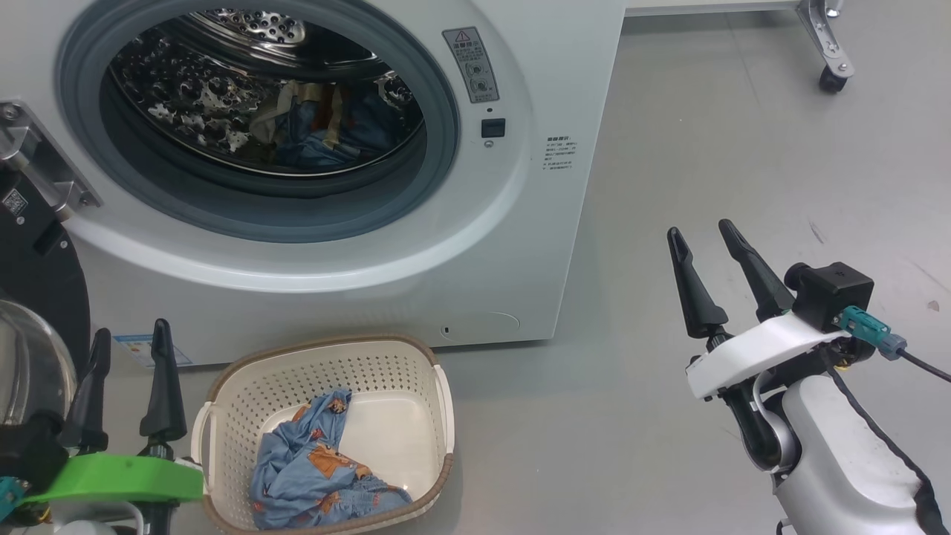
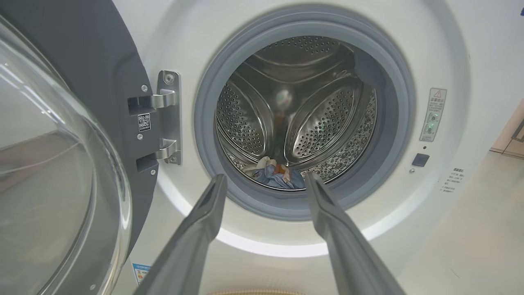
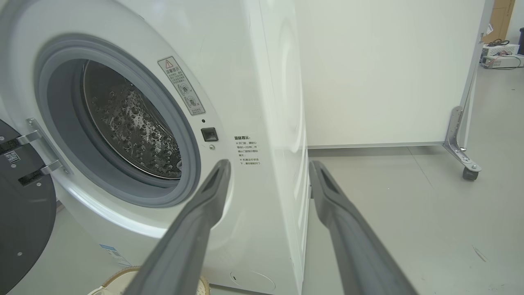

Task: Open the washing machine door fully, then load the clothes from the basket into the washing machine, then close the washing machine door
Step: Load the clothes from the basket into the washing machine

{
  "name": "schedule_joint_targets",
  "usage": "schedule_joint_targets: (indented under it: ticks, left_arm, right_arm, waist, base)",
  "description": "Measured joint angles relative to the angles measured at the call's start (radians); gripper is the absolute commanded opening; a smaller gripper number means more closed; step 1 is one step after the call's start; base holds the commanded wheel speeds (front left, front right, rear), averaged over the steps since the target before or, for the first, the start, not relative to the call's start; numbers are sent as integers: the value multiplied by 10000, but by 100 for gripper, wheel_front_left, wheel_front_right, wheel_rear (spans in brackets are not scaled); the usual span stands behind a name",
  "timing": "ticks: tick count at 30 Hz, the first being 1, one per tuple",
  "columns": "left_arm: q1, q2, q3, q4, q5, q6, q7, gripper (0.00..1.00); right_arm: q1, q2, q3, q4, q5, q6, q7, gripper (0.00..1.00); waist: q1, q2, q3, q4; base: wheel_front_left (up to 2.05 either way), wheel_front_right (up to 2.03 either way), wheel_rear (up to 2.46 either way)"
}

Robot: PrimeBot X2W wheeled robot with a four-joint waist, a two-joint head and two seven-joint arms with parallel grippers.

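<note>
- Head view: the left end effector [image 1: 131,333] stands at the lower left with its jaws wide apart and nothing between them. The basket [image 1: 371,364] sits on the floor just beside it, on the robot's right, in front of the washing machine [image 1: 520,223].
- Head view: blue clothes [image 1: 312,461] lie bunched in the basket's near left part. The heap's long axis runs roughly from the machine side toward the robot. A second bundle lies in the drum [image 1: 186,96].
- Head view: the right end effector [image 1: 700,232] is also wide open and empty. It is well apart from the basket, across bare floor [image 1: 706,134]. Judgement: the left arm is the nearer one for the next pick, which calls for a reach to the right and down.
- Head view: the door [image 1: 37,275] hangs open at the left edge, clear of the drum mouth.
- Left wrist view: the fingers point at the drum mouth, not at the basket. The basket rim shows at the bottom edge, below the fingers, and the door glass is on the left.
- Right wrist view: the fingers point past the machine's front right corner, and nothing is held. The basket rim shows at the lower left.
</note>
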Motion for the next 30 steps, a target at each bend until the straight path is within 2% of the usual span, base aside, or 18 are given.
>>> schedule_joint_targets:
  ticks: [30]
  left_arm:
    - [498, -119, 123, -744, 219, 77, 0, 100]
  right_arm:
    - [-6, 35, 104, -77, 86, 0, 0, 100]
  waist:
    - [0, 0, 495, -132]
  base:
    - [0, 0, 0]
